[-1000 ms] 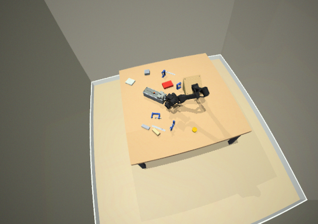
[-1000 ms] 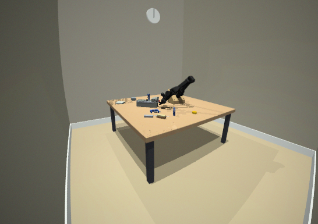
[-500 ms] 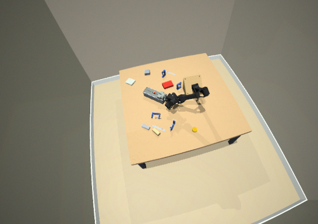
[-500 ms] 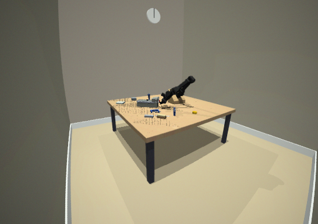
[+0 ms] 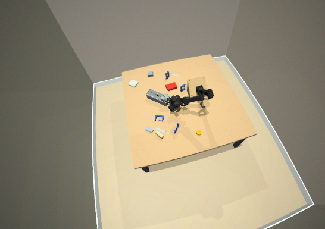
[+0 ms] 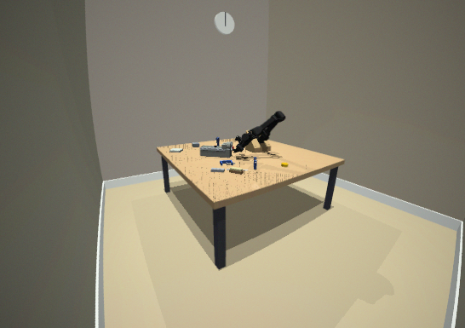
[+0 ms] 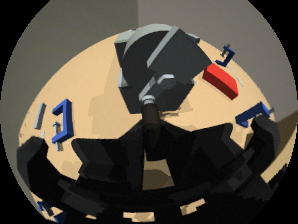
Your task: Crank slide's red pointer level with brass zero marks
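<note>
From the top view, I have the grey machine (image 5: 157, 97) (image 6: 215, 151) (image 7: 150, 65) on the bench (image 5: 190, 146) (image 6: 277, 179) (image 7: 95, 90), nearer its left edge than its right edge, and well in from the corners. My end effector (image 5: 170, 104) (image 6: 235, 149) (image 7: 149, 121) is at the machine's crank end, on the side facing the arm's base. A red block (image 5: 171, 86) (image 7: 220, 81) lies near the machine, toward the bench's far edge; a yellow disc (image 5: 199, 132) (image 6: 284, 164) lies toward the near edge.

In the exterior view, the arm (image 5: 191, 99) (image 6: 261, 131) slopes down to that same end of the machine. The slide's pointer is too small for me to judge against the zero marks.

In the wrist view, I see the dark crank handle (image 7: 151, 120) between my fingers, which are closed on it, mostly shut with just its width between them. A blue clamp (image 5: 159, 116) (image 6: 226, 163) (image 7: 65, 121) lies off to the left of the machine.
</note>
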Available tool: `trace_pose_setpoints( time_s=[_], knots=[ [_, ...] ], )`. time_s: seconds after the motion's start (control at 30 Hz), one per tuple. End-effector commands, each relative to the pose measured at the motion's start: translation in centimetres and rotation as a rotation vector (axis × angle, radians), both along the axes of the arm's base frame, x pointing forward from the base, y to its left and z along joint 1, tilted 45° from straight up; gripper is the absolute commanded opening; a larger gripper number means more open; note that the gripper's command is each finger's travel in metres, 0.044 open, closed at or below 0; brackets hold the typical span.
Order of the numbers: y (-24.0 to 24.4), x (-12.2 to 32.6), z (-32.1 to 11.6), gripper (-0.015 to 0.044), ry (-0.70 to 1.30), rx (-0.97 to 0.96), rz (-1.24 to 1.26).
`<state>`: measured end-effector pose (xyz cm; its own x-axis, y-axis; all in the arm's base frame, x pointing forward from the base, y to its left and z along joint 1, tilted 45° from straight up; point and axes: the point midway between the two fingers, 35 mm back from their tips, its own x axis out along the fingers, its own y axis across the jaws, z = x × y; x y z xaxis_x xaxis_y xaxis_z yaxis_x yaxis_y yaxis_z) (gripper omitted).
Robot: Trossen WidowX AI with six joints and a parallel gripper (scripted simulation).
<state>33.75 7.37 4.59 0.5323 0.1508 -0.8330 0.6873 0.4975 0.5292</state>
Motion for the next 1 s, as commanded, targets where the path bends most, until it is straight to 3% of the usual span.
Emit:
trace_pose_setpoints(
  time_s=[0.0,0.97],
  knots=[
    [0.09,0.53,0.79,0.0000,-0.018,0.005,-0.004],
    [0.02,0.68,1.17,0.0000,-0.018,0.005,-0.004]
  ],
)
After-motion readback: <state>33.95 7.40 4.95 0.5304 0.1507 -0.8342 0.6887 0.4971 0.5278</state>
